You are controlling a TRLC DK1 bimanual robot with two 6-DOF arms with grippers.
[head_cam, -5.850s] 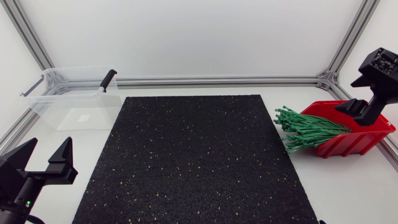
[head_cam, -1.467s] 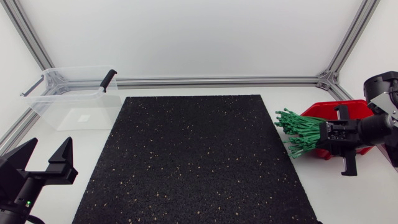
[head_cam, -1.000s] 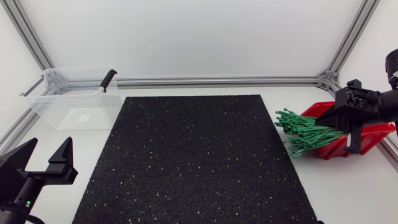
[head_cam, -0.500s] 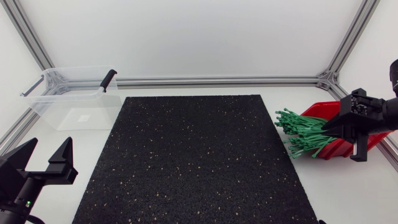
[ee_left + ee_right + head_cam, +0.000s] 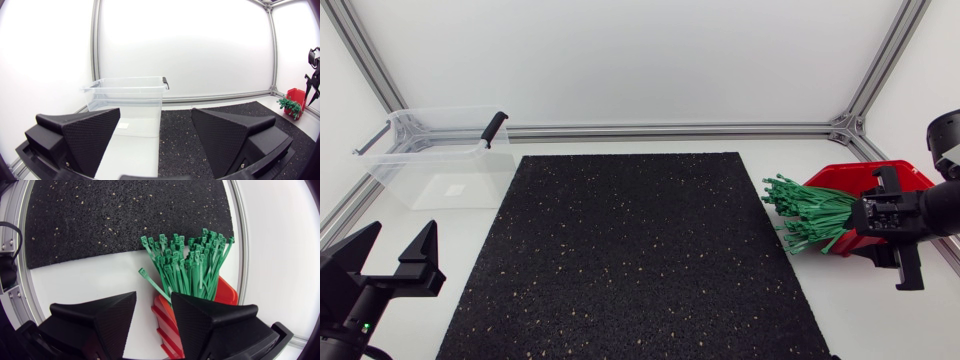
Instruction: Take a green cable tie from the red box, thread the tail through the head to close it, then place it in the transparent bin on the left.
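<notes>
My right tool (image 5: 153,304) hangs with its fingers a modest gap apart, gripping nothing. Directly under it and just ahead, the red box (image 5: 167,320) sits on the white tabletop (image 5: 880,325). The bundle of green cable ties (image 5: 187,265) fans out of the box, away from the tool and toward the black speckled mat (image 5: 630,250). One tie strays sideways, its head lying ahead of the gap. Whether a finger brushes the bundle, I can't tell from here. My left tool (image 5: 156,120) is spread wide and holds nothing, well above the tabletop. The transparent bin (image 5: 127,92) stands ahead of it, beside the mat's far corner. Aluminium rails (image 5: 670,130) edge the tabletop beyond the bin.
</notes>
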